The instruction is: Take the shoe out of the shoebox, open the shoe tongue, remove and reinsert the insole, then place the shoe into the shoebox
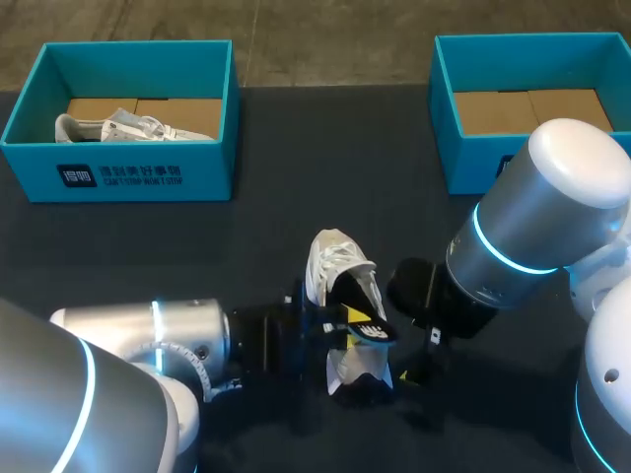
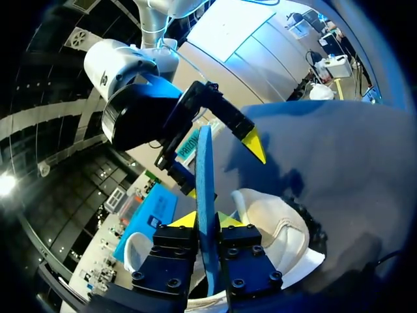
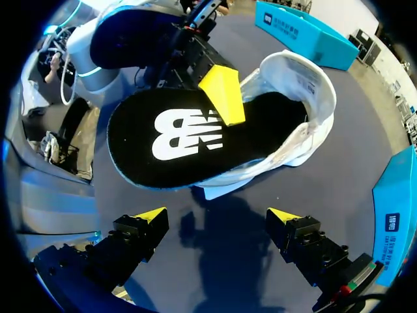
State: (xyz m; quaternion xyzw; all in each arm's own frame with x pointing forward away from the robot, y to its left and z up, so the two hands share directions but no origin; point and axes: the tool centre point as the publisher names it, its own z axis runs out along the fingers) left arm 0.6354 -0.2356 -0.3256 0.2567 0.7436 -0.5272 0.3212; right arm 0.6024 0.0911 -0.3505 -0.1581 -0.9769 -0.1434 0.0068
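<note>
Two teal boxes stand along the tabletop's (image 1: 197,246) far edge. The left shoebox (image 1: 118,172) is by the far left corner with a second shoe (image 1: 128,128), pale, lying inside it. The right shoebox (image 1: 444,89) is by the far right corner and shows only its cardboard floor. Both are well apart from my work.

The white shoe (image 1: 340,258) lies near the middle of the near edge. My right arm's bulky wrist sits just beside it on the right.

My left gripper (image 2: 207,220) is clamped on the black insole (image 3: 176,140), one yellow finger (image 3: 223,94) flat on its printed top. One end of the insole sits inside the shoe's opening and the rest sticks out toward my right gripper (image 3: 218,218). That gripper's fingers stand wide apart above bare tabletop, just short of the insole, holding and touching nothing.

From above, my right arm covers only part of its own gripper. I cannot see the left finger under the insole, nor how deep the insole reaches.
</note>
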